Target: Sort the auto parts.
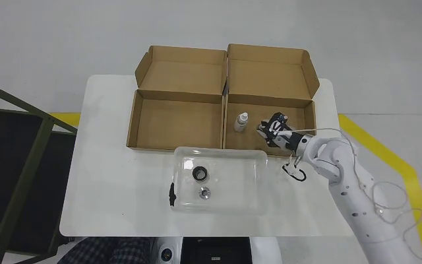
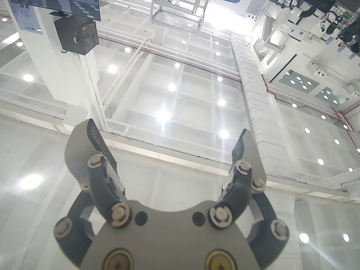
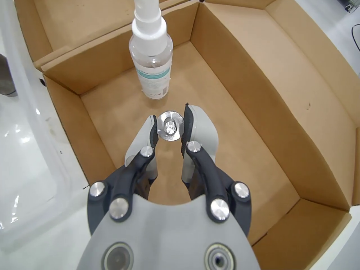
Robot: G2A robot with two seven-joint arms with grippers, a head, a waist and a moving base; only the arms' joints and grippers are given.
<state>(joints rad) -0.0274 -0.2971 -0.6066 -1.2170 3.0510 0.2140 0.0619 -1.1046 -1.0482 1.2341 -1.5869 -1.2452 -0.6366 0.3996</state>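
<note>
The left gripper (image 2: 168,137) is spread wide and holds nothing. Inside the right cardboard box (image 3: 281,65) stands an upright spray bottle (image 3: 150,54) with a teal label, its print too small to read. Near it, within the box, the right gripper (image 3: 170,116) pinches a round silver part (image 3: 170,130).

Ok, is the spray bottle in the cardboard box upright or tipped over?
Upright: the spray bottle stands on its base on the cardboard box floor, nozzle cap on top.
</note>
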